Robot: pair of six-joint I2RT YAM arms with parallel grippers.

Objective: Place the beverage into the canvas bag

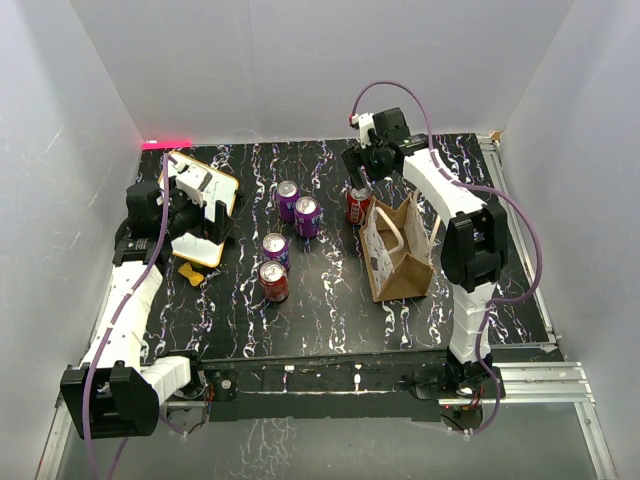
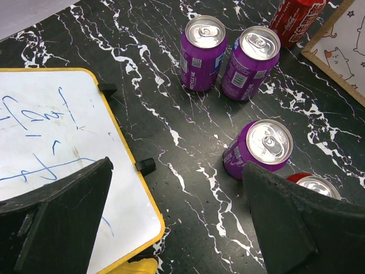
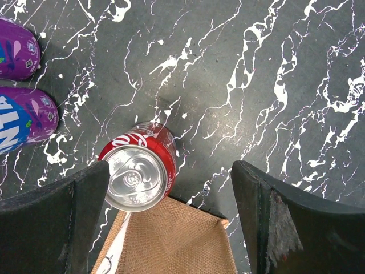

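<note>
Red can stands upright just outside the far corner of the canvas bag. I see the right gripper spread wide above the can, empty. The left gripper is spread too, over the whiteboard.

Illumination is bright, even and diffuse; the white walls reflect it. Shadows on the dark marbled surface are soft and short. A red glow marks the rear left corner. The red can lid shows mild glare. Wrist views are sharp; the fingers of the right end effector render dark, slightly soft.
</note>
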